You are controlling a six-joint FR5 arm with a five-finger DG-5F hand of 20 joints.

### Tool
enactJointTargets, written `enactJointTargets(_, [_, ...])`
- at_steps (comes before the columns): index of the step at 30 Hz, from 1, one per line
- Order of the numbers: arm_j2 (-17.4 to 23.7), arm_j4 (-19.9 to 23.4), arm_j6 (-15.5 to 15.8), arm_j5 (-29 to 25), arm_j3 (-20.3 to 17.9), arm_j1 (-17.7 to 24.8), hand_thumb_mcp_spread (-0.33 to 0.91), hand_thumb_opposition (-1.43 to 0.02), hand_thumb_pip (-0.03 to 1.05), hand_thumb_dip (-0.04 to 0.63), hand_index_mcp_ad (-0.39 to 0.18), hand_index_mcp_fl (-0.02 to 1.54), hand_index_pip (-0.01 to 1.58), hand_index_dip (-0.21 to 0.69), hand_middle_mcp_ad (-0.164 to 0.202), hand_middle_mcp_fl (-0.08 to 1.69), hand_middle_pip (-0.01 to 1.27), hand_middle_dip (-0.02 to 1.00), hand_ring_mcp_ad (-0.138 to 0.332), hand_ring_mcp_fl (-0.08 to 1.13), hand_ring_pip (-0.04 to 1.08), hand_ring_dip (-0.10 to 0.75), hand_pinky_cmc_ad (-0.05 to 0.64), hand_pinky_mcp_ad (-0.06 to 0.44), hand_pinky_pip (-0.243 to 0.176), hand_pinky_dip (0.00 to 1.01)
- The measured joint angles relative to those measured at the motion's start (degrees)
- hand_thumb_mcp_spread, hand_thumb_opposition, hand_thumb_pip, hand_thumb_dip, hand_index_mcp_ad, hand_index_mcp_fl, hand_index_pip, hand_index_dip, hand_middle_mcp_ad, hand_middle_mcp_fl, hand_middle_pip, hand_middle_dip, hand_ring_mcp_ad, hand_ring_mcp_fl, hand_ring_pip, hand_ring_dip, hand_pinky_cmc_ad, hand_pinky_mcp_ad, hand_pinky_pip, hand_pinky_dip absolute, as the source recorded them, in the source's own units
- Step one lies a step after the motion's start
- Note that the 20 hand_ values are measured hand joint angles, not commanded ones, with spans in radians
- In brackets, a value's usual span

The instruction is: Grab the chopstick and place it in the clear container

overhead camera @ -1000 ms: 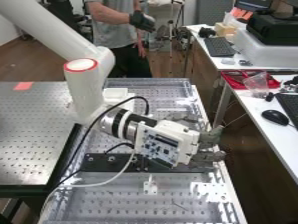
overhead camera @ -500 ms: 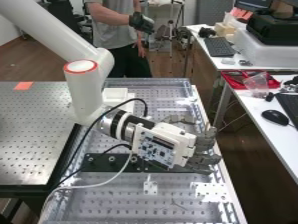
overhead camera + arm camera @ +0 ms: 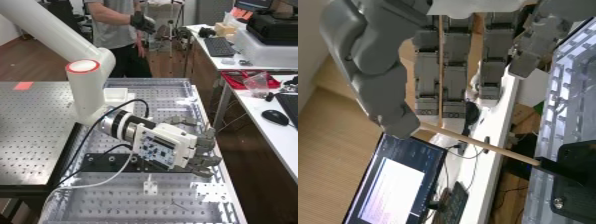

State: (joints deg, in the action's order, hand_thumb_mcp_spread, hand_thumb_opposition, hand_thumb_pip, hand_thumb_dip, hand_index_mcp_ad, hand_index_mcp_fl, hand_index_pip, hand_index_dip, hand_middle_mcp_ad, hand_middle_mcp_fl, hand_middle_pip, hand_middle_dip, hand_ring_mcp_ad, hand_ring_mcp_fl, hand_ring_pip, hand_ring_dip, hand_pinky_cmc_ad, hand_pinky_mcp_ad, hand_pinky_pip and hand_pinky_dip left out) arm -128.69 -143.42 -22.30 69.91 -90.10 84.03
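Right of centre, high view: grasp looked pending, placement undone

Robot hand (image 3: 203, 161) was mostly closed, fingers curled. Wrist view: chopstick (image 3: 484, 145) had one end at black mount (image 3: 581, 180), the other beside the hand. Lift and container drop remained.

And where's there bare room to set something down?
Bare: the metal table, between its orange patch and near edge. Crowded: around the dark bar, with the white cable, circuit board and hand.
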Motion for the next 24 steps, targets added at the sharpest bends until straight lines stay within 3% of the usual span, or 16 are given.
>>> enactJointTargets(13, [-0.16, -0.51, 0.75, -0.44, 0.61, 0.00, 0.52, -0.81, 0.66, 0.290, -0.056, 0.39, 1.24, -0.021, -0.003, 0.57, 0.72, 0.63, 0.120, 0.44, 0.11, 0.497, 0.386, 0.215, 0.010, 0.21])
enactJointTargets(15, [-0.16, -0.50, 0.88, -0.58, 0.62, 0.00, 0.52, -0.81, 0.66, 0.293, -0.056, 0.41, 1.24, -0.021, -0.003, 0.59, 0.73, 0.63, 0.101, 0.48, 0.11, 0.497, 0.394, 0.216, 0.012, 0.20])
enactJointTargets(24, [-0.31, -0.48, 1.06, -0.97, 0.96, -0.05, 0.55, -0.81, 0.62, 0.290, -0.058, 0.49, 1.28, -0.017, -0.005, 0.64, 0.75, 0.63, 0.093, 0.51, 0.11, 0.510, 0.398, 0.216, 0.028, 0.19])
